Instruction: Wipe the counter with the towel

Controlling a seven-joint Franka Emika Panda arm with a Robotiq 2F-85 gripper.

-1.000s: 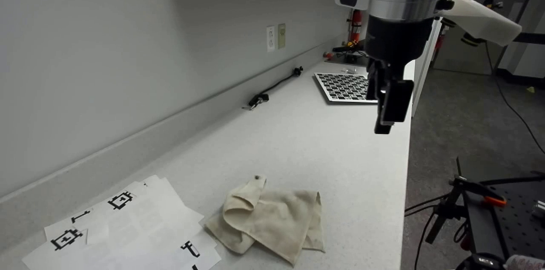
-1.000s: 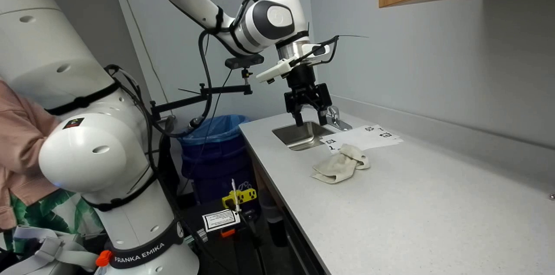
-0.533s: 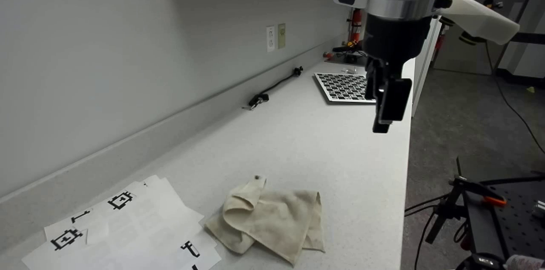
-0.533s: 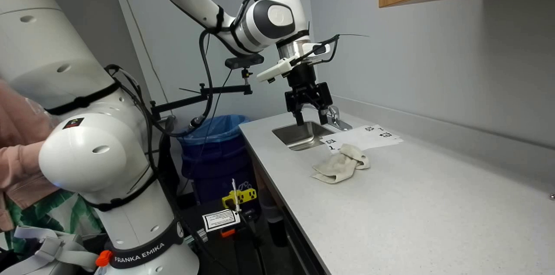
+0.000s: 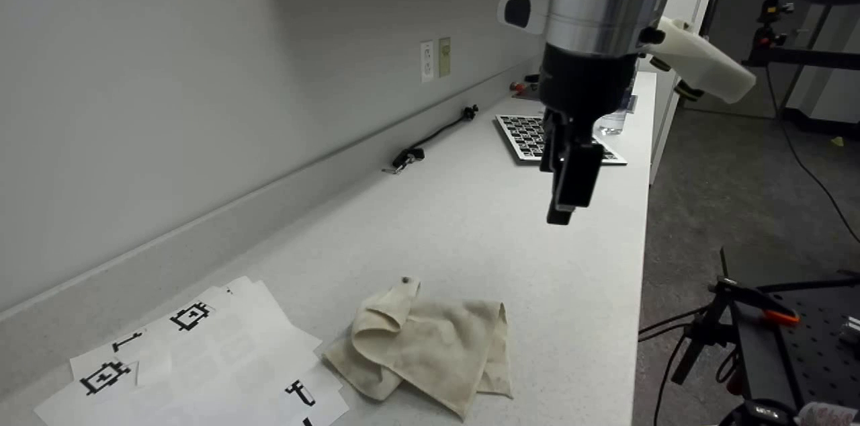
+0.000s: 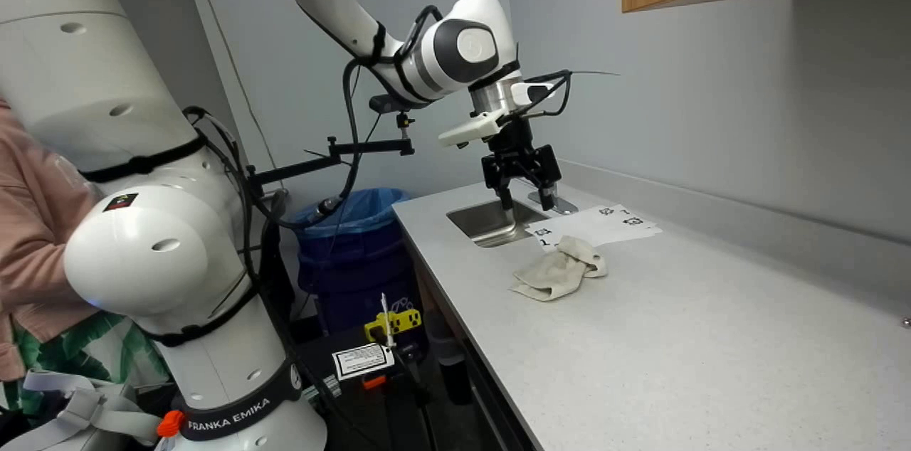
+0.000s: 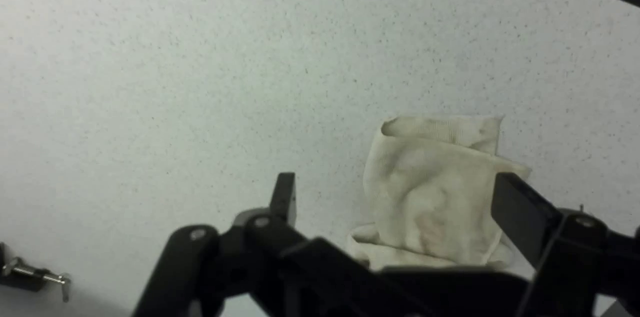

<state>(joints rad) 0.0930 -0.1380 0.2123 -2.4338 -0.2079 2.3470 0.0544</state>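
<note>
Gripper (image 6: pixel 527 205) wide and holding nothing above the counter (image 5: pixel 463 238), where the towel (image 5: pixel 443 349) lies rumpled just beside the marked sheets (image 5: pixel 215 352); probably light, limp, unbreakable, best pinched at the raised fold (image 5: pixel 375 344) nearest the sheets.

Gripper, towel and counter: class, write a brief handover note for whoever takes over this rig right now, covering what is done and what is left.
Gripper: open, holding nothing, raised above the counter, apart from the towel.
Towel: lying folded and rumpled on the counter, beside the paper sheets.
Done: jaws open, but towel not yet grasped; the pictures can't show whether any wiping has happened.
Left: probably line up over the towel, lower, grip it, then wipe the counter.
</note>
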